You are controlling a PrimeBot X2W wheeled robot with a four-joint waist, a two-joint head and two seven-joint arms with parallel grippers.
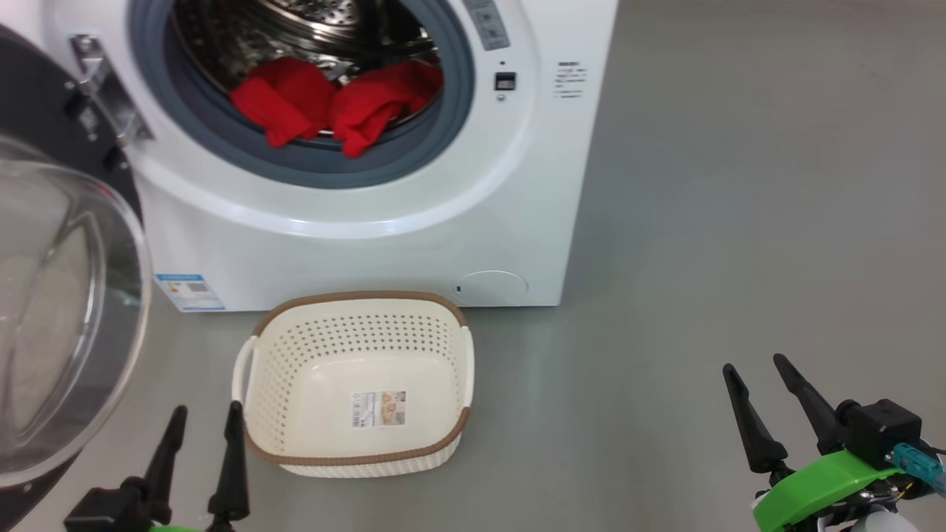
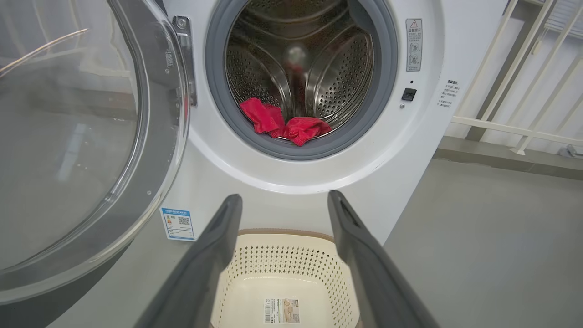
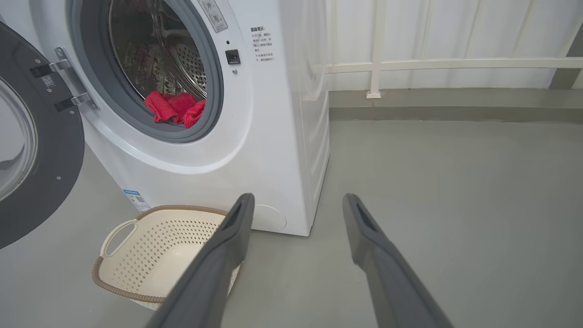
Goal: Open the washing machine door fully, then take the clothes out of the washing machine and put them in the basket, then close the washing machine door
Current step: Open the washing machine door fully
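**spin_cycle:** ok so where's everything sitting, and what are the claws up to?

**lintcatcher:** Both are loose, fingers spread wide, nothing gripped. The left claw [image 1: 207, 408] is at the bottom left of the head view, pointing up, just beside the left end of the basket [image 1: 355, 297]. Can't tell if it brushes the rim, looks like a small gap. From its own wrist camera the basket sits right between its two fingers, with the drum [image 2: 296, 59] straight above. The right claw [image 1: 754, 363] hangs low on the right over bare floor [image 1: 702, 222], well apart from the basket and the washing machine [image 1: 332, 251].

**spin_cycle:** and the clothes?

**lintcatcher:** The clothes [image 1: 332, 103] are a red bundle, two lumps, lying at the front lip of the drum with one end drooping onto the grey gasket [image 1: 295, 159]. That's well up and away from both claws, and the left one is nearer. The washing machine door [image 1: 59, 310] is swung open to the left on its hinge [image 1: 103, 89], with the glass bowl bulging out near the left claw's outer side. The basket stands on the floor right in front of the machine, below the opening, sticker [image 1: 378, 408] showing on its inner bottom.
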